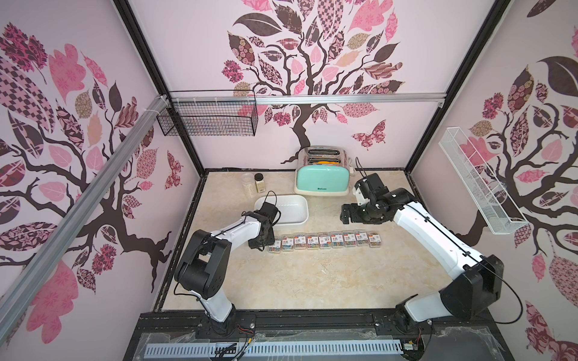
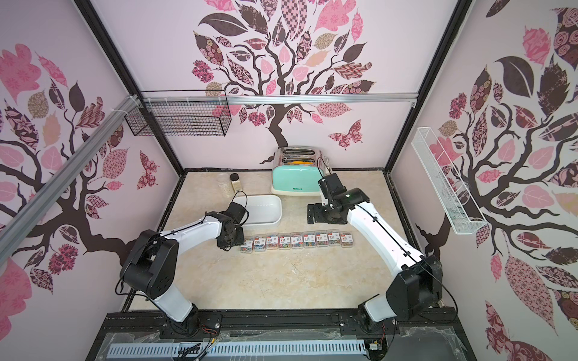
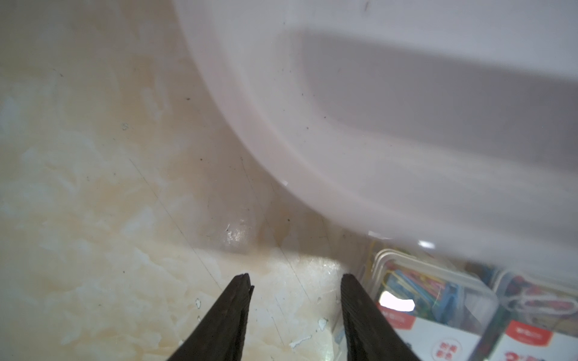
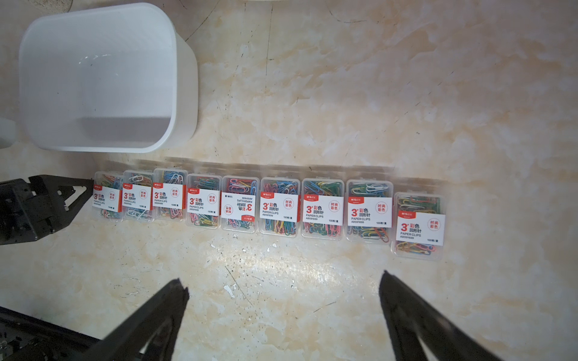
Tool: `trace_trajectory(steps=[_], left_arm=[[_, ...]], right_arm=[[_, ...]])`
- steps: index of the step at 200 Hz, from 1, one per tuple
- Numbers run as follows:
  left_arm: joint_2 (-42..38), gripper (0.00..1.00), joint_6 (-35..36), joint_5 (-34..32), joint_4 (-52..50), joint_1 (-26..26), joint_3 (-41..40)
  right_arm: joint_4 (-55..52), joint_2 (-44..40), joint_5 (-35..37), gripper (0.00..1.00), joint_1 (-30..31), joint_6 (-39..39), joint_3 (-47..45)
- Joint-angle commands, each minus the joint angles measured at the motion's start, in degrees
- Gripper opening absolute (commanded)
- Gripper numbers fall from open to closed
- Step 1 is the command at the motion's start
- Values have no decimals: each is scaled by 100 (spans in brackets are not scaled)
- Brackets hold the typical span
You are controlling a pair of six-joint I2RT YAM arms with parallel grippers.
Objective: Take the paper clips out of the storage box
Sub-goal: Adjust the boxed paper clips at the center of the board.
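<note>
Several paper clips cases (image 1: 325,240) (image 2: 297,242) (image 4: 278,209), clear with white and red labels, lie in one row on the table in front of the storage box (image 1: 300,203) (image 2: 275,206). The right wrist view shows the white storage box (image 4: 184,93) with nothing in it. My left gripper (image 1: 261,247) (image 2: 230,244) hangs low at the row's left end. Its jaws (image 3: 295,276) are open over bare table, and the end case (image 3: 438,300) lies just outside one finger. My right gripper (image 1: 344,215) (image 4: 283,281) is wide open and holds nothing, to the right of the box, raised behind the row.
A mint-green toaster (image 1: 322,181) stands at the back, with two clear jars (image 1: 250,184) to its left behind the box. A black wire basket (image 1: 206,118) hangs on the back wall and a white mesh basket (image 1: 478,181) on the right wall.
</note>
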Motion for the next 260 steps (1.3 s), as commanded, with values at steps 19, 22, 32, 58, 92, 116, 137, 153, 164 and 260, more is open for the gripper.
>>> trace_trajectory(steps=[19, 22, 32, 58, 92, 116, 137, 153, 164, 260], left_arm=[[-193, 52, -180, 203, 117, -31, -174], [-196, 53, -196, 224, 134, -31, -191], [-176, 53, -217, 258, 153, -38, -198], [-209, 52, -250, 198, 136, -66, -206], [-327, 57, -202, 30, -7, -66, -87], [-562, 67, -202, -106, -164, -66, -43], [-836, 70, -175, -193, -360, -65, 7], [-1081, 69, -192, -150, -481, -71, 14], [-1203, 67, -243, -44, -534, -103, -14], [-1579, 58, -842, 178, -393, -675, -891]], right_arm=[[-14, -171, 85, 99, 48, 63, 110], [-19, -182, 89, 99, 47, 61, 102], [-10, -183, 79, 99, 48, 62, 90], [-21, -190, 68, 99, 64, 48, 112], [-13, -214, 31, 99, 62, 38, 90], [-15, -212, 8, 99, 56, 5, 89], [-25, -218, -7, 99, 63, -14, 94], [-39, -227, 3, 99, 70, -27, 71], [-39, -225, 6, 99, 69, -25, 41], [-13, -310, -89, 99, 68, -80, -58]])
